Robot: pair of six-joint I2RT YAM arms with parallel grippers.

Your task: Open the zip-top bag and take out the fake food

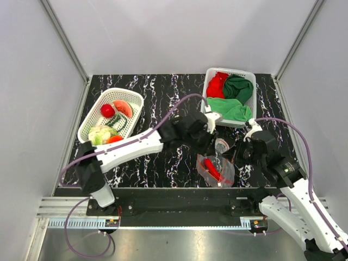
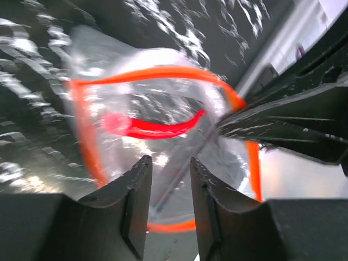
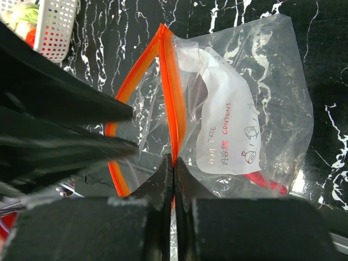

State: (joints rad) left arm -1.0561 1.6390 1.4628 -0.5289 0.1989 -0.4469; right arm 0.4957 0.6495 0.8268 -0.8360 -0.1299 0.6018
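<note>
The zip-top bag (image 1: 217,169) lies near the table's front edge, its orange-red mouth pulled into an open ring (image 2: 163,73). A red piece of fake food (image 2: 155,128) lies inside it, also visible below the bag's white label (image 3: 267,183). My right gripper (image 3: 173,159) is shut on the orange zip strip (image 3: 173,103) at one side of the mouth. My left gripper (image 2: 169,163) hovers over the mouth's opposite edge, jaws narrowly apart with clear plastic and the orange strip seen behind the gap. More fake food (image 1: 115,111) sits in the left basket.
A white mesh basket (image 1: 117,91) with toy fruits and vegetables stands at the back left. Another white basket (image 1: 230,70) holding red and green cloths stands at the back right, just behind both grippers. Purple cables arc over the arms.
</note>
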